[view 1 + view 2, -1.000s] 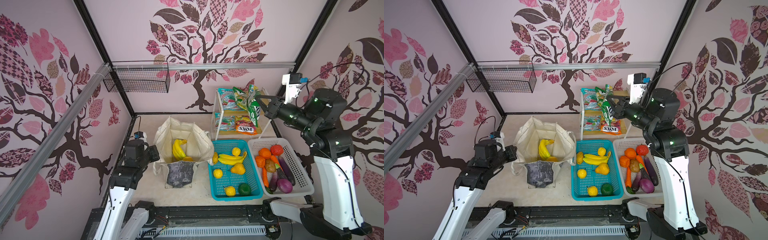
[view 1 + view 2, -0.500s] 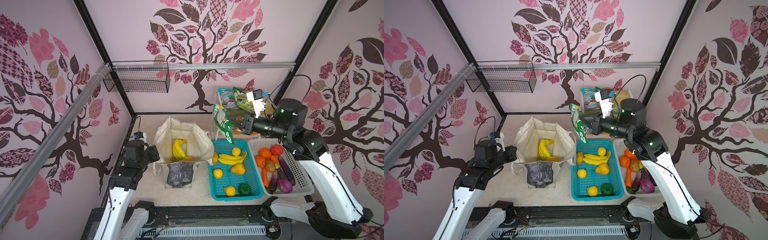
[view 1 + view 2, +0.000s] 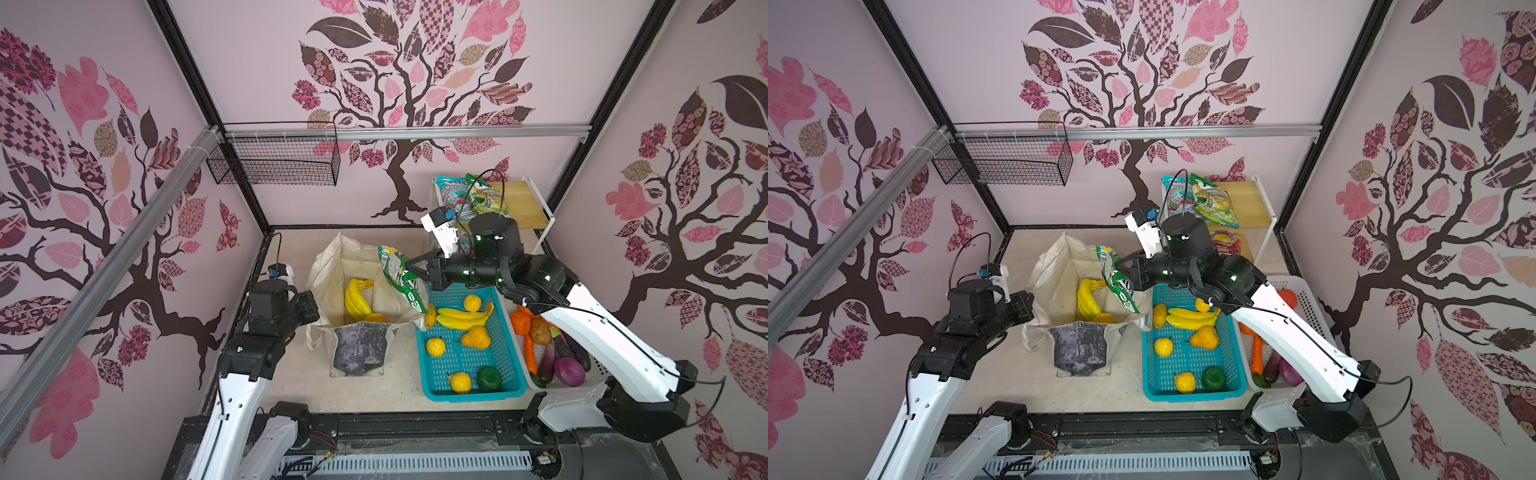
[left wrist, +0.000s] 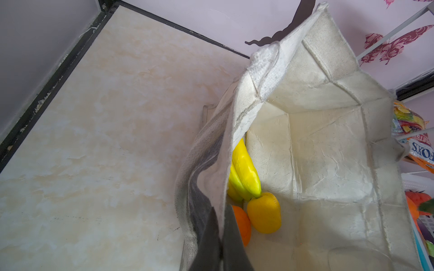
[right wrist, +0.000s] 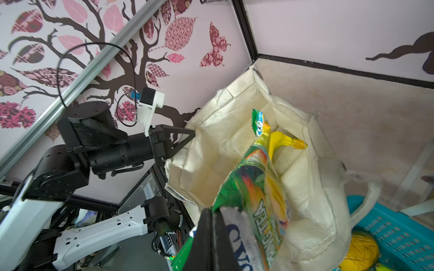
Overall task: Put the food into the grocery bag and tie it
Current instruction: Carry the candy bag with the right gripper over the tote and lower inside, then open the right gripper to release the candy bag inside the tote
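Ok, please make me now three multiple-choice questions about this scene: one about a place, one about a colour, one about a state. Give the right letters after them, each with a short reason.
1. Where is the green sweet packet?
A. On the shelf
B. At the open top of the grocery bag, in the right gripper
C. Flat on the tabletop

2. What colour is the basket that holds the loose bananas?
A. Teal
B. Black
C. Red

3. What is the left gripper doing?
A. Open, clear of the bag
B. Shut on a banana
C. Shut on the bag's rim

Answers:
1 B: both top views show the shut jaws holding the packet over the bag's edge.
2 A: its teal mesh is plain in both top views.
3 C: the left wrist view shows it pinching the cloth rim.
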Controlling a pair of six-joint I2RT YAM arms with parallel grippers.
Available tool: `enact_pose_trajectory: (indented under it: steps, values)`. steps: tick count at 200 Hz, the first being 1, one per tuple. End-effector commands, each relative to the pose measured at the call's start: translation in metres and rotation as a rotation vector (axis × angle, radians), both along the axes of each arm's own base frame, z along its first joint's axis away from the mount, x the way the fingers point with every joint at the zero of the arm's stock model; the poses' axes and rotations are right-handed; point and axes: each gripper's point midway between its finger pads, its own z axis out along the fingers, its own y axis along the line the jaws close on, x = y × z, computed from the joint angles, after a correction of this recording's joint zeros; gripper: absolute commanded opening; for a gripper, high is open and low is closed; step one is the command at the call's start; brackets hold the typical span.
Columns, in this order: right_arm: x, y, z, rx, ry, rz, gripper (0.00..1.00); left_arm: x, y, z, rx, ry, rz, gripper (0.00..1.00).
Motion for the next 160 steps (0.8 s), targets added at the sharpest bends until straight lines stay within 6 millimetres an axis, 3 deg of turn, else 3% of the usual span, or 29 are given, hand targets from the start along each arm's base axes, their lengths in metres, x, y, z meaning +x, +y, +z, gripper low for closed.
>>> enact_pose_trajectory:
  steps: [1,28,85,132,160]
  values:
    - [0.008,0.021,0.0,0.002,-0.039,-0.031,0.0,0.002,-0.002,-0.003,0.003,-0.008,-0.018,0.0]
    - [0.012,0.046,-0.015,-0.014,-0.024,-0.036,0.0,0.003,-0.002,-0.006,0.005,0.004,-0.018,0.0]
    - [0.048,0.084,-0.07,-0.12,0.037,-0.077,0.0,0.004,-0.006,-0.004,-0.002,-0.007,-0.038,0.0]
    - [0.089,0.094,-0.108,-0.281,-0.002,-0.196,0.0,0.005,-0.006,-0.007,0.001,0.006,-0.036,0.0]
    - [0.112,0.092,-0.117,-0.334,-0.046,-0.284,0.0,0.005,-0.005,-0.008,0.003,0.008,-0.036,0.0]
